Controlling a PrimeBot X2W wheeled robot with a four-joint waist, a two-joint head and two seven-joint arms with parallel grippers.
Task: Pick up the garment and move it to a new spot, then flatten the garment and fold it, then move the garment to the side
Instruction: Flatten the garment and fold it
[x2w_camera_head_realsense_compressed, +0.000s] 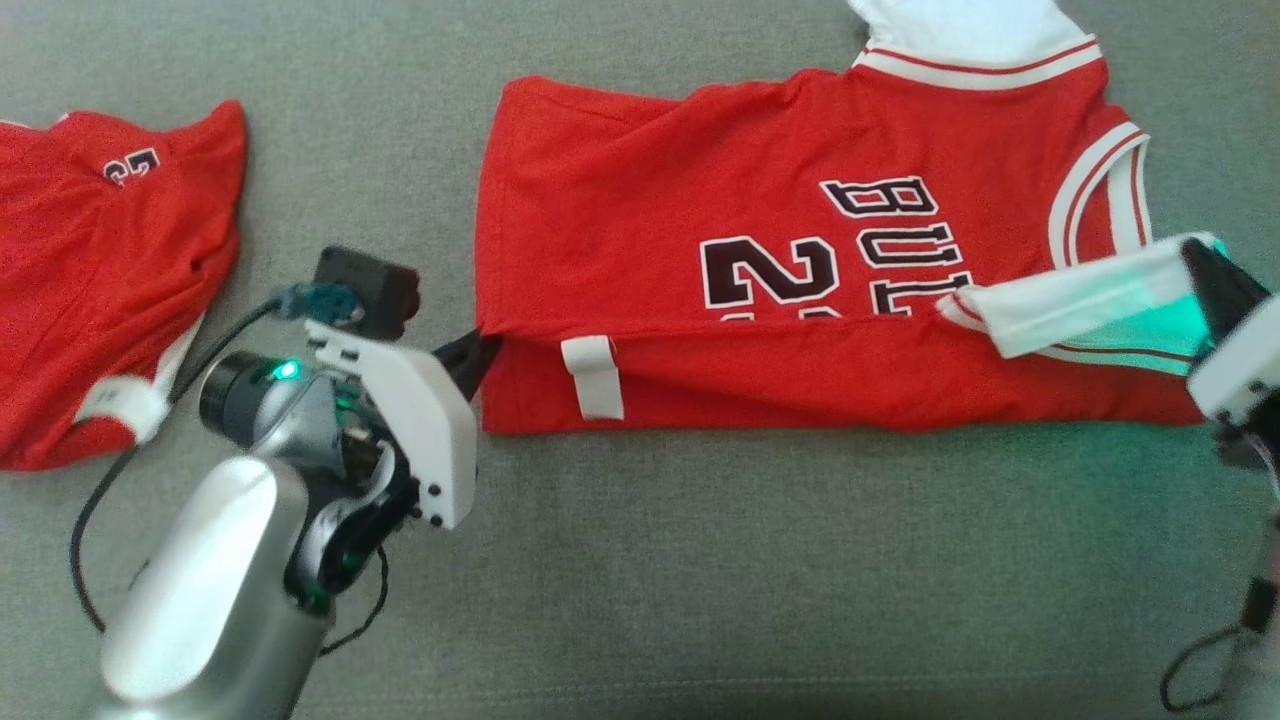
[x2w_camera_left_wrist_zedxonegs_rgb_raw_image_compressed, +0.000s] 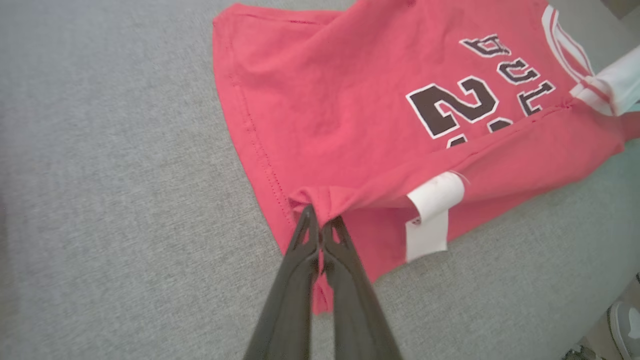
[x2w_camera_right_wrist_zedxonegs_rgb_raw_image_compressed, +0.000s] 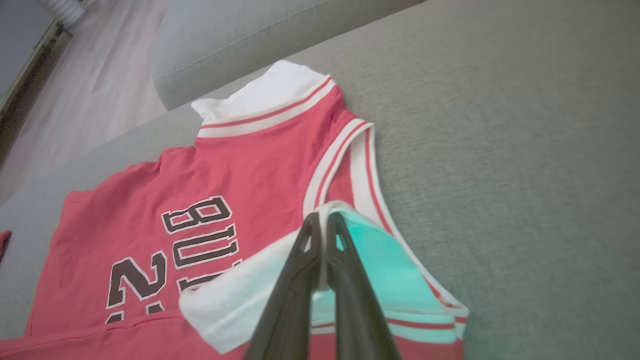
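A: Head view?
B: Left jaws closed on the hem corner of the red jersey (x2w_camera_head_realsense_compressed: 650, 230), right jaws on its white sleeve (x2w_camera_head_realsense_compressed: 1080, 295). It lies part-folded on the grey surface (x2w_camera_head_realsense_compressed: 700, 560).
A: Left wrist?
B: Tips pinched together, red cloth bunched between.
A: Right wrist?
B: Clamped on the white sleeve.

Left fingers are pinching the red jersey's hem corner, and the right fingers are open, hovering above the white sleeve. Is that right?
Not quite. The right gripper is shut on the white sleeve, not open above it; the right wrist view shows its fingers pressed together on that fabric. The left gripper does pinch the hem corner of the red jersey.
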